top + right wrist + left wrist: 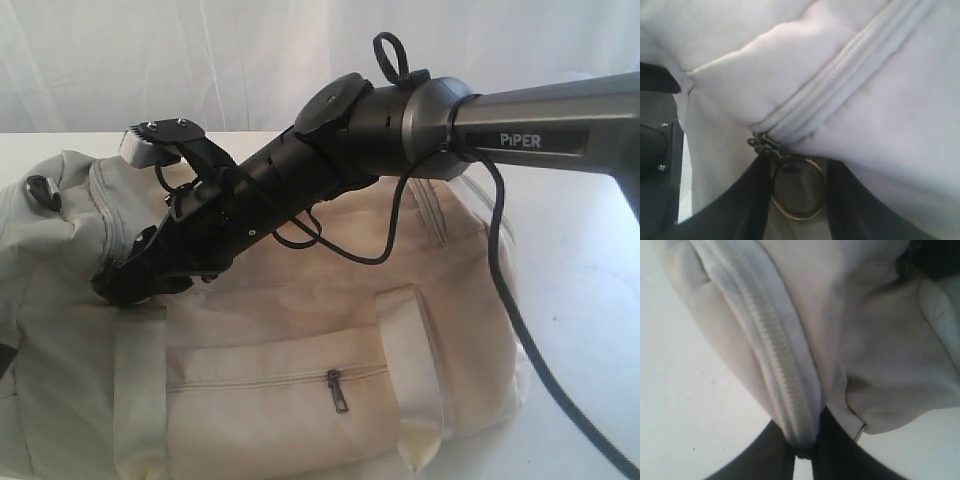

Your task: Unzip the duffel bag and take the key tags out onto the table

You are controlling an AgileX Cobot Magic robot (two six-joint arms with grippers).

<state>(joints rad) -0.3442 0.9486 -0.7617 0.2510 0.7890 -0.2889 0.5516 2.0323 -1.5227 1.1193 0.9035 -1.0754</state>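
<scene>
Unzipping: left hand (805,452) is pinching the duffel bag (880,340), right hand (797,169) is straddling the zipper ring (790,214), can't tell if it's gripping. Next it needs a steady pull.

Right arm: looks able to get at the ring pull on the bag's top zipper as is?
Likely yes. The ring pull sits bare between the fingers of the right pincer, at the closed zipper's end on the bag; nothing covers it.
</scene>
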